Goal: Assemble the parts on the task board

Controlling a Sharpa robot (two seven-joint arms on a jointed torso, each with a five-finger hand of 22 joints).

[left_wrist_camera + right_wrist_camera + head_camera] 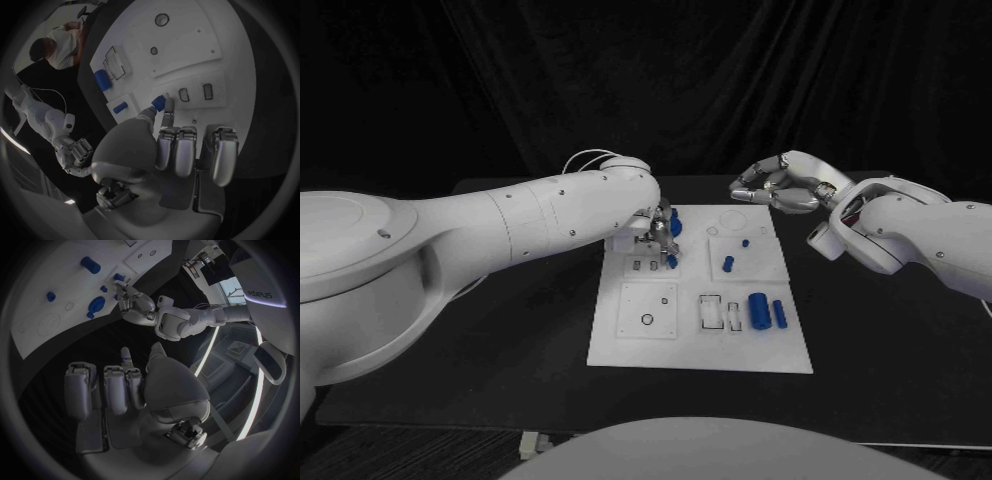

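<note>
While left hand (651, 228) pinches a blue part (159, 103) in wrist view, right hand (783, 184) curled, holding nothing.

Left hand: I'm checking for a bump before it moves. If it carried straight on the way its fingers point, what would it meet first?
Probably the task board. The left hand pinches a small blue part just right of the two small rectangular slots, though depth is unclear.

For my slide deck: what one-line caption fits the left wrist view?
Left hand pinches a small blue part over the white task board.
</note>
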